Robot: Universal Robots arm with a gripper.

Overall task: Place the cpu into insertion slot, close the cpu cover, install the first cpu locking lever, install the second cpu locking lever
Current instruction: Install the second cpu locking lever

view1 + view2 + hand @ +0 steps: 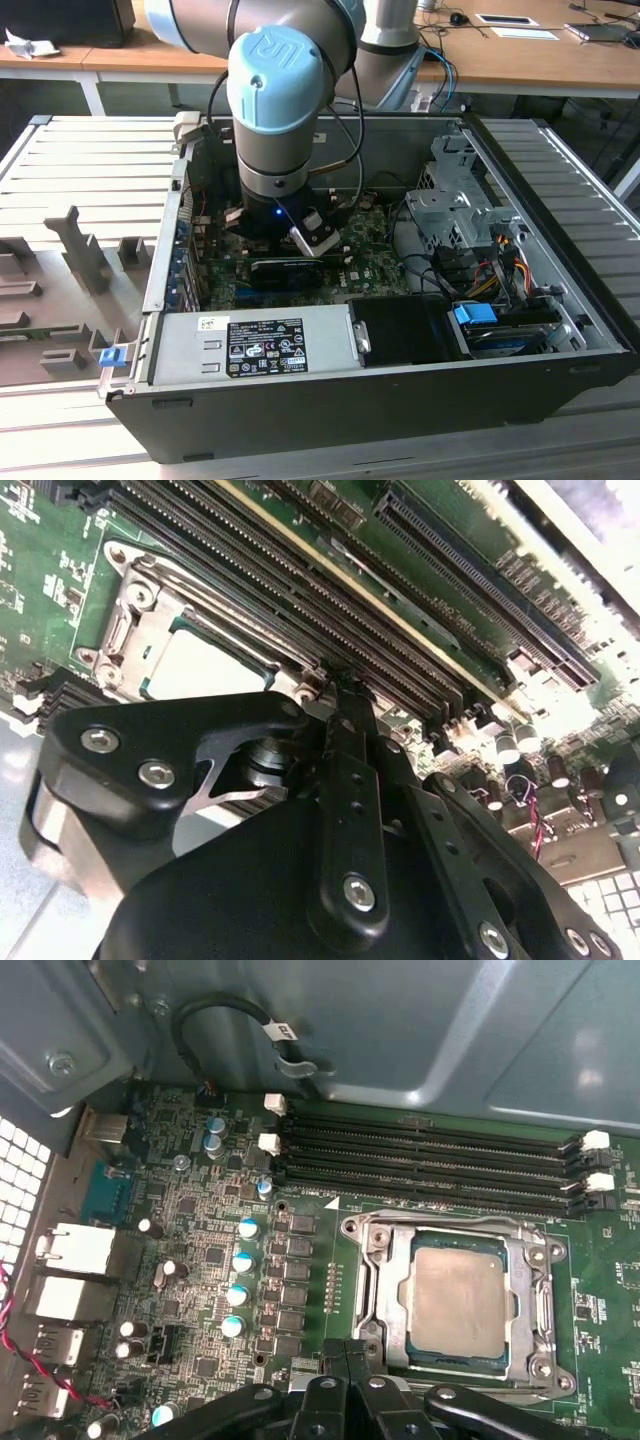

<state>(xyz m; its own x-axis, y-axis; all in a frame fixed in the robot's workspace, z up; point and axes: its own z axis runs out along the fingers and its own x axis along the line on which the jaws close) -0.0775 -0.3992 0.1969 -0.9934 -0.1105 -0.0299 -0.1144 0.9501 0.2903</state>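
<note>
My thick silver-grey arm [280,130] wears pale-blue round joint caps — black cables trail alongside; my black, silver-screwed metal end effector [345,780] gleams.

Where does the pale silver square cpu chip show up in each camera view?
Exterior view: the arm stands over that part of the green motherboard; I cannot pick the chip out.
First wrist view: pale silver square cpu chip sits in the socket under the silver metal cover frame.
Second wrist view: cpu chip just beyond the black gripper.
Shared landmark: long black memory slots.
</note>
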